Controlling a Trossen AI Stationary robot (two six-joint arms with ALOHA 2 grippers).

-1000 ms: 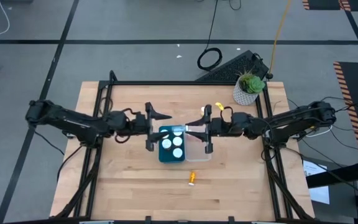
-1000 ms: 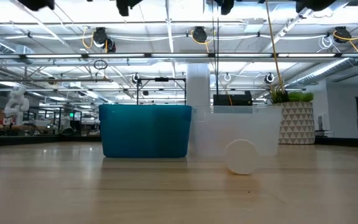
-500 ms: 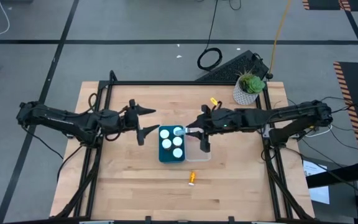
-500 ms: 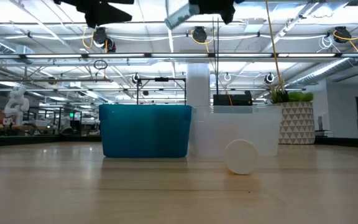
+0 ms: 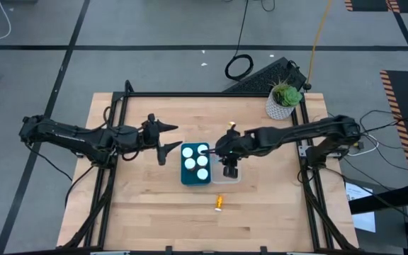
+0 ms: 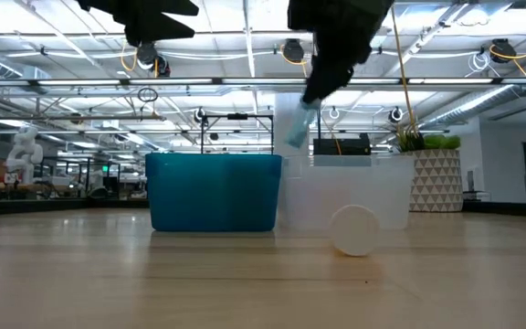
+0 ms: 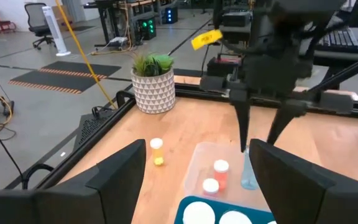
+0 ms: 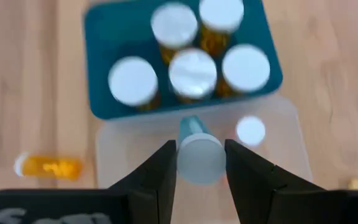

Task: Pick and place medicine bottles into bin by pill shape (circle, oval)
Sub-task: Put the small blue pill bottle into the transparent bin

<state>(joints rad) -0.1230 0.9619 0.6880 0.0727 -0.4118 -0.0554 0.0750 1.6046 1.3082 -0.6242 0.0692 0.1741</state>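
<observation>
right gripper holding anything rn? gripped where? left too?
The right gripper holds a slim teal bottle, pinched at its white-capped top end and hanging above the clear bin. The left gripper is open and empty, beside the teal bin.

The right arm stretches toward the tabletop's middle, its hand (image 5: 228, 167) pointing down with both fingers (image 8: 159, 169) clamped on something. The left arm reaches in from the left, its hand (image 5: 167, 137) raised, fingers spread.

Straight down from high above the wooden surface (image 5: 154, 205); level from its edge; close from each wrist. All four sharing the teal plastic bin (image 5: 195, 164) (image 6: 213, 192) (image 7: 229, 214) (image 8: 185, 62), centre.
</observation>
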